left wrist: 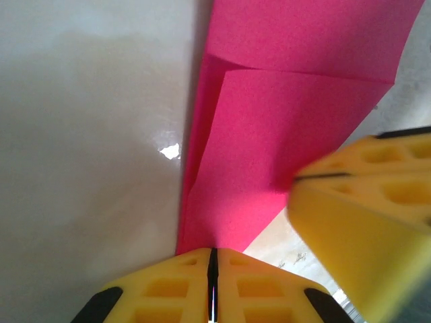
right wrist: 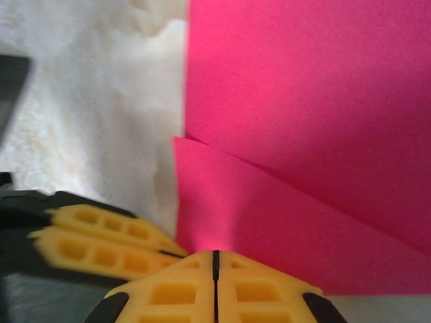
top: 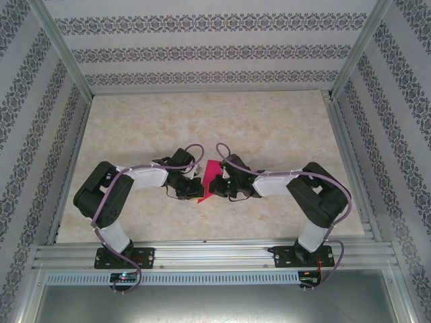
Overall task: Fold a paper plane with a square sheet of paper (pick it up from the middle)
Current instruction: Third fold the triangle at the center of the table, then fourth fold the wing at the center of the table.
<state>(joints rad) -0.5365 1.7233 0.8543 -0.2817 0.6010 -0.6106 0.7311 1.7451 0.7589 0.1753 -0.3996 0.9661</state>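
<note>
**A:** What sits nearest the lens on the left wrist?

**B:** The left gripper (left wrist: 213,252). Its 2 yellow fingers (left wrist: 168,286) are pressed together, leaving only a thin dark seam. The lower edge of the magenta-pink sheet of paper (left wrist: 283,134) runs straight into that seam, but the fingers only rest on top of the paper.

**A:** And the right wrist?

**B:** It is the same there. The right gripper (right wrist: 215,254) has its jaws closed flat against each other, pressing on top of the sheet. Beyond the fingertips the paper shows 2 overlapping layers with a slanted fold edge between them. The other arm's yellow fingers are blurred, low on the left.

**A:** Where is the paper on the table?

**B:** From above, first comes the aluminium rail (top: 215,254) carrying both bases. Past it is the cream marbled table (top: 202,121). The sheet lies under the 2 grippers, about midway between the left and right edges and closer to the near edge than the far one. The left gripper is over its left side and the right gripper over its right.

**A:** Does it touch the table?

**B:** Yes. Its lower tip points towards the near edge. Behind the far edge stand walls (top: 202,50) with patterned stripes.
</note>
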